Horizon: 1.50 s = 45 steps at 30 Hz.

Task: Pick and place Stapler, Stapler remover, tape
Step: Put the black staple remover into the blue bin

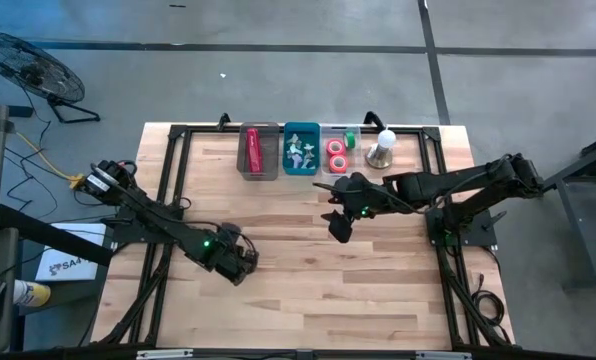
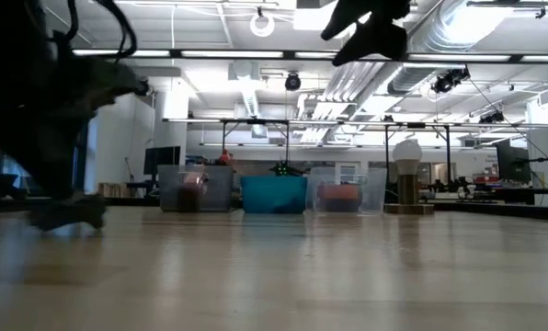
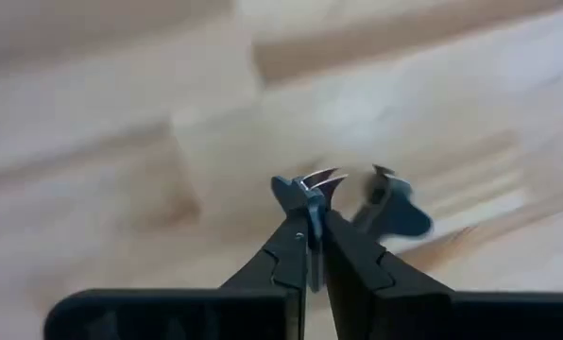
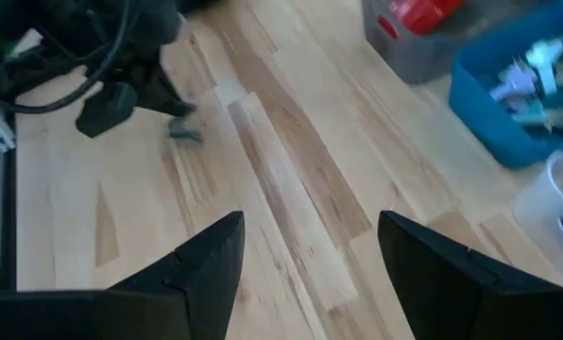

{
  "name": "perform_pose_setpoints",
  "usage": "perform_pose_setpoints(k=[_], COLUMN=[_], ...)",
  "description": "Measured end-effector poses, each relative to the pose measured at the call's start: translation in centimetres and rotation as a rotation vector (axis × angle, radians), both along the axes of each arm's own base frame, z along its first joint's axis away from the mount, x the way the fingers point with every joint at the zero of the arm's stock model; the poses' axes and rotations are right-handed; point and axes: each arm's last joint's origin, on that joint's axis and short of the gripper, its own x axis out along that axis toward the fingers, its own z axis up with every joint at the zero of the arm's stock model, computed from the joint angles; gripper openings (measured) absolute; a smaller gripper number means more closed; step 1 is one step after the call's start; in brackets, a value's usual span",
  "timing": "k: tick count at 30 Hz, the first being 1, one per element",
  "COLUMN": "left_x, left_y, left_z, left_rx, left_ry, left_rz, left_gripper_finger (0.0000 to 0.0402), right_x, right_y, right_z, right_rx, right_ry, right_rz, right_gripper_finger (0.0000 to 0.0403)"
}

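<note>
High camera looks straight down; low one skims the tabletop (image 1: pixel 308 270); both share the bins (image 2: pixel 274 194); wrists close.

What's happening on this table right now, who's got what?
The left gripper is down on the wooden table near its left-middle, shut on a small blue-handled staple remover. The right gripper hangs open above the table's middle, holding nothing. Along the far edge stand three bins: a clear one with the red stapler, a blue bin with more small removers, and a clear one with the tape rolls. So the remover looks just picked up, not yet binned.
</note>
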Motion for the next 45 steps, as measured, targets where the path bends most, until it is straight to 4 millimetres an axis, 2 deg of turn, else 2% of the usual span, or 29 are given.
perform_pose_setpoints(k=[7,13,18,25,30,34,39,45], left_x=[1.7,3.3,4.6,5.7,6.0,5.9,5.7,5.6], left_y=[-0.3,-0.8,-1.2,-1.6,-1.6,-1.6,-1.5,-1.4], left_z=[2.5,5.9,9.5,15.6,19.9,22.5,24.4,24.8], left_rx=[0.21,0.394,0.59,0.87,0.97,1.008,1.046,1.056], left_ry=[-0.142,-0.248,-0.309,-0.35,-0.378,-0.402,-0.409,-0.41], left_rz=[-0.133,-0.245,-0.361,-0.468,-0.518,-0.542,-0.577,-0.585], left_gripper_finger=[0.0018,0.0019,0.0019,0.0019,0.0005,0.0006,0.0005,0.0005], right_x=[0.7,1.1,1.2,1.3,1.6,1.9,2.2,2.1], right_y=[0.3,0.8,1.6,2.5,2.5,2.6,2.9,3.9], right_z=[0.8,1.5,1.9,2.2,3.0,3.8,4.9,6.3], right_rx=[-0.08,-0.133,-0.182,-0.243,-0.255,-0.301,-0.338,-0.421], right_ry=[-0.091,-0.172,-0.211,-0.253,-0.339,-0.421,-0.549,-0.689], right_rz=[0.123,0.182,0.267,0.359,0.354,0.37,0.411,0.456], right_gripper_finger=[0.0236,0.0236,0.0236,0.0236,0.0236,0.0236,0.0236,0.0236])
